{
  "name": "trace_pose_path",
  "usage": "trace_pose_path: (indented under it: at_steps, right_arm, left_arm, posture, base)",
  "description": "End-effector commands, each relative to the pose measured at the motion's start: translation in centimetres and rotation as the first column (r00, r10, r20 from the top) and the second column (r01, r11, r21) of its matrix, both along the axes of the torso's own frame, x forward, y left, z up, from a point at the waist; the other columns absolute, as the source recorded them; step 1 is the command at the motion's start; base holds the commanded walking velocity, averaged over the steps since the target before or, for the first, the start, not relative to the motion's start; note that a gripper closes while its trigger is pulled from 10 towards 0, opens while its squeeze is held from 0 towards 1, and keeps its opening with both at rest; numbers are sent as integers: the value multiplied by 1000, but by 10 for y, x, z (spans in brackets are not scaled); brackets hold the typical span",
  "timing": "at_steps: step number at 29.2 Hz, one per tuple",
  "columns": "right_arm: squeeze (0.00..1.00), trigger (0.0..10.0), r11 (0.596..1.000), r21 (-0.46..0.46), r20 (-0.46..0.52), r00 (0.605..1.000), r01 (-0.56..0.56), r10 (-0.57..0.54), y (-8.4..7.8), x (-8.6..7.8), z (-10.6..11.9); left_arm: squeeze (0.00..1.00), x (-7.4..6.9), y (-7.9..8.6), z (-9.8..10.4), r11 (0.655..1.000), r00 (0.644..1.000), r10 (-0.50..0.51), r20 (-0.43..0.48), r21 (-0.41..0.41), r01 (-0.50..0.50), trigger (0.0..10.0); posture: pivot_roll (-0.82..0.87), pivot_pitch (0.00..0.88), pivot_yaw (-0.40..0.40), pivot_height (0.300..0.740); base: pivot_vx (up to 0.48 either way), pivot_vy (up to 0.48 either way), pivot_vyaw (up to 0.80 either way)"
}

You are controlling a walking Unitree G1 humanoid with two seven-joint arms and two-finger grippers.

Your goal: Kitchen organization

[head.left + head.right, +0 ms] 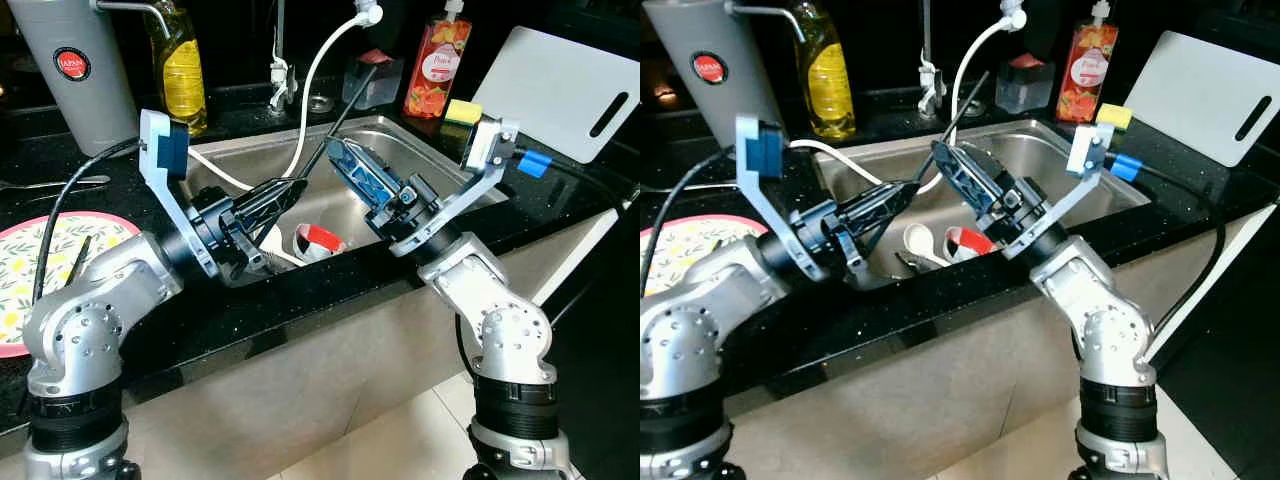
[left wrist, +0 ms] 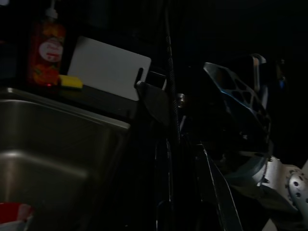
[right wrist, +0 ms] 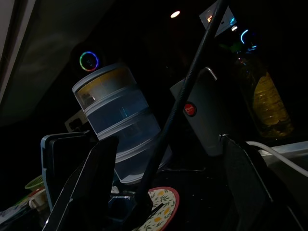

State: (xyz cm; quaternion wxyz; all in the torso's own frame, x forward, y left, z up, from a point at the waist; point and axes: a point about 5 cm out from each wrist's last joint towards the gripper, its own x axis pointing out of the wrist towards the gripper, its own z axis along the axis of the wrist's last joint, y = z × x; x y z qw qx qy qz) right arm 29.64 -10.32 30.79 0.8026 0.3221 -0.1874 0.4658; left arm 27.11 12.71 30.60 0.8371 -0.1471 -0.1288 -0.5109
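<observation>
Left eye view: one long black utensil slants from frame centre toward the upper middle, its lower end pinched shut in the left gripper over the steel sink. The right gripper, fingers spread and empty, sits just right of the handle, nearer its middle. One red-and-white cup lies below; one patterned plate at left edge.
</observation>
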Motion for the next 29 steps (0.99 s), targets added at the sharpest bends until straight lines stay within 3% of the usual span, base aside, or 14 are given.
trace_pose_path:
  at_steps: [1,9,10,11,14,15,17,29]
  right_arm:
    - [0,10000,1000,5,-11,1000,-13,13,1,0,1]
    - [0,10000,1000,3,-19,1000,-16,16,3,1,1]
    - [0,7882,1000,3,-18,1000,-18,18,4,1,1]
    - [0,4667,1000,3,-19,1000,-19,19,4,1,1]
    - [0,4392,1000,3,-20,1000,-21,22,4,1,1]
    - [0,1490,1000,3,-20,1000,-24,24,4,1,0]
    - [0,0,1000,2,-21,999,-31,31,5,0,0]
    - [0,0,996,7,-19,996,-89,89,8,-6,-2]
  left_arm:
    - [0,-2,-6,-2,1000,1000,-26,-8,13,26,10000]
    - [0,1,-9,-3,999,999,-38,-18,29,39,10000]
    - [0,2,-9,-3,999,999,-32,-18,34,32,10000]
    - [0,3,-10,-3,999,999,-31,-17,34,32,10000]
    - [0,4,-10,-2,999,999,-30,-16,34,31,10000]
    - [0,4,-10,-2,999,999,-29,-15,34,30,10000]
    - [0,6,-11,-1,999,1000,-27,-11,36,28,10000]
    - [0,7,-13,0,999,1000,-18,8,41,18,10000]
  posture:
    - [-112,115,-34,740]
    - [-111,114,-34,740]
    - [-111,114,-34,740]
    - [-111,114,-34,740]
    - [-111,114,-34,740]
    - [-113,114,-35,740]
    - [-113,114,-37,740]
    - [-117,109,-36,740]
  base:
    - [0,0,0]
    - [0,0,0]
    - [0,0,0]
    - [0,0,0]
    - [0,0,0]
    - [0,0,0]
    - [0,0,0]
    - [0,0,0]
